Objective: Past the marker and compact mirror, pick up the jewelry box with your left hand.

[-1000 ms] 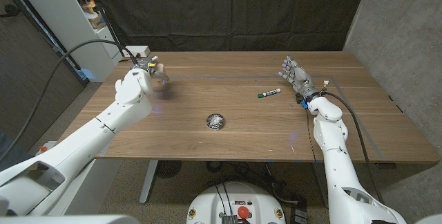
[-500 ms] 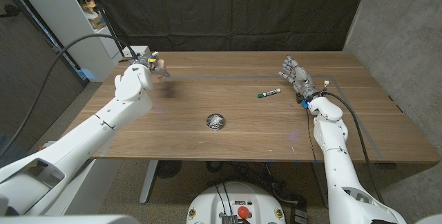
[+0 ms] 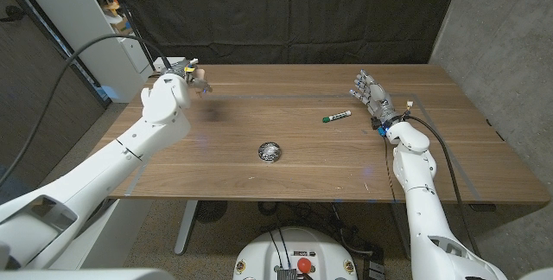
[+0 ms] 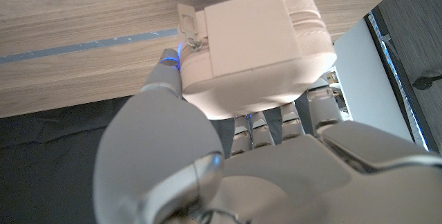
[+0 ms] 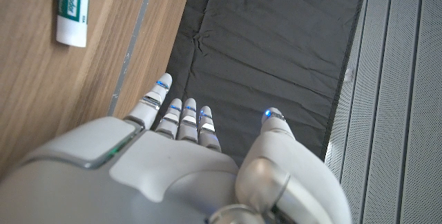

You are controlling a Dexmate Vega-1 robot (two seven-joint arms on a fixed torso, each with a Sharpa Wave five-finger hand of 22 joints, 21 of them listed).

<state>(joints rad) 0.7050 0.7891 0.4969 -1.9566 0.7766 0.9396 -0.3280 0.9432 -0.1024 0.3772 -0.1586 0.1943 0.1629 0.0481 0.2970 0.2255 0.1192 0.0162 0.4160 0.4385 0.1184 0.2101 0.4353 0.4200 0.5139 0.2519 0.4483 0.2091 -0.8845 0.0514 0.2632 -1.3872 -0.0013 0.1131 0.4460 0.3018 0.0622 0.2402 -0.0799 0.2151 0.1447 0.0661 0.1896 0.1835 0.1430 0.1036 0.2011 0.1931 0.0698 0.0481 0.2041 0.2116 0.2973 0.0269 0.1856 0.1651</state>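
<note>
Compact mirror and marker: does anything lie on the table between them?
No. In the head view, only bare wood separates the compact mirror from the marker.

A smooth, matt wood grain is shown by the brown wooden table (image 3: 302, 155). The pale pink jewelry box (image 4: 259, 41) appears padded, in soft matt leather-like material with stitched seams. Smooth grey plastic shells, slightly glossy, cover the left hand (image 4: 207, 155). The round compact mirror (image 3: 270, 151) looks shiny and metallic.
</note>
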